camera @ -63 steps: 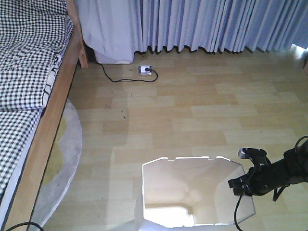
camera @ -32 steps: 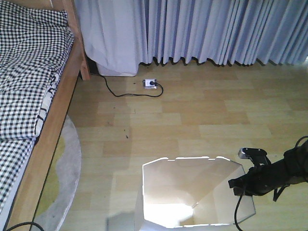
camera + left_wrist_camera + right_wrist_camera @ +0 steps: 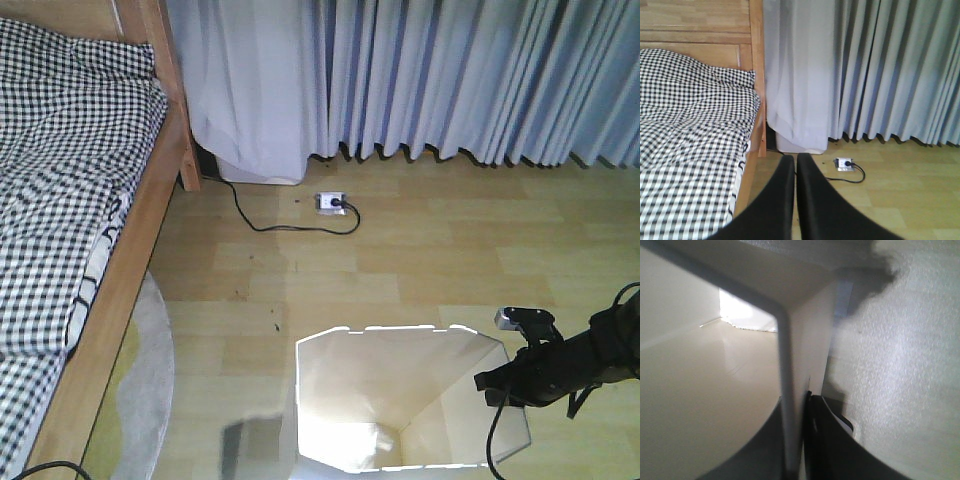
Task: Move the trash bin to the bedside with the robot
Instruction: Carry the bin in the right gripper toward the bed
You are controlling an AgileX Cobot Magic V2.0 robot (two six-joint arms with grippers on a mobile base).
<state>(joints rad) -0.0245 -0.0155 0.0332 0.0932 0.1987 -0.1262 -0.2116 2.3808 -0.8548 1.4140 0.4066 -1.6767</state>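
The bed [image 3: 70, 200] and power strip [image 3: 331, 203] sit lower in the front view than before; the trash bin [image 3: 350, 390] stands upright, mouth up, apart from the bed, right gripper [image 3: 497, 383] clamped on its rim; left gripper [image 3: 795, 170] pressed together

Right arm [image 3: 575, 362]: black jointed housing, grey module [image 3: 525, 318] at its left end, thin black cables [image 3: 490, 435] hanging. Left gripper [image 3: 795, 162]: 2 smooth, black, tapered fingers.

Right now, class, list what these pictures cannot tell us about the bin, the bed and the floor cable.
- trash bin base: front view, cut off by the bottom edge.
- bed foot end: front view, cut off at the lower left.
- cable far end: front view, lost in the dark gap behind the bed post.
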